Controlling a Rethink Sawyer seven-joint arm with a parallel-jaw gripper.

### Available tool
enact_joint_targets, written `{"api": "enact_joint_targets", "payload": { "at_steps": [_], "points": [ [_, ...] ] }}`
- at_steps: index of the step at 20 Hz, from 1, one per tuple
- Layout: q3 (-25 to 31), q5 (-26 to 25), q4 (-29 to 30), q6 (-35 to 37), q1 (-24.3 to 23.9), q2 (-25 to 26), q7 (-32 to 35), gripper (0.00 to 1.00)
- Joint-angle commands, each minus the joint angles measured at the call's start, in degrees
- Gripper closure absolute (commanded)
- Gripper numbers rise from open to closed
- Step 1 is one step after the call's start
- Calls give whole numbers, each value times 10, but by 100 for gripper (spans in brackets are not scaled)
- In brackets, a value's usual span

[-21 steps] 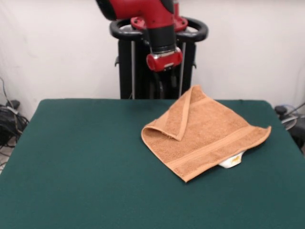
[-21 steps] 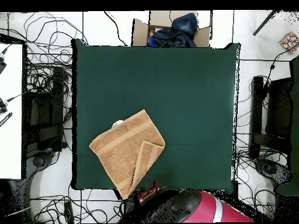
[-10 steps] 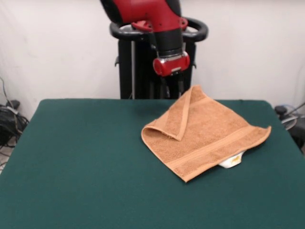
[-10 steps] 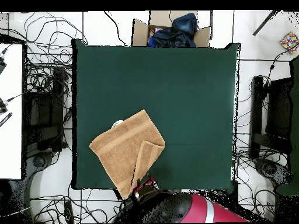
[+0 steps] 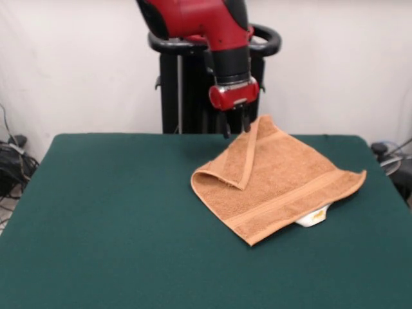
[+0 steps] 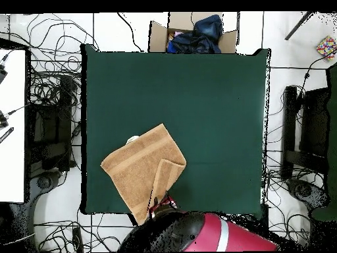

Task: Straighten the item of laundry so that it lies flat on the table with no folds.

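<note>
Towel [image 5: 277, 180] of orange-tan terry on dark green surface [image 5: 109, 219], one corner flap folded over its middle, white object peeking from under one edge, tool [image 5: 235, 127] hanging just above the towel's far corner, prongs apart, gripping nothing
</note>
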Motion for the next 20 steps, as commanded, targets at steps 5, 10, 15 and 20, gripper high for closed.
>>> {"api": "enact_joint_targets", "payload": {
  "at_steps": [5,10,15,20],
  "points": [
    [13,56,-97,-58,32,40,101,0],
    [11,64,-114,-70,39,58,99,0],
    [-5,83,-133,-119,58,79,83,0],
    [-11,87,-133,-136,62,78,82,0]
  ]
}}
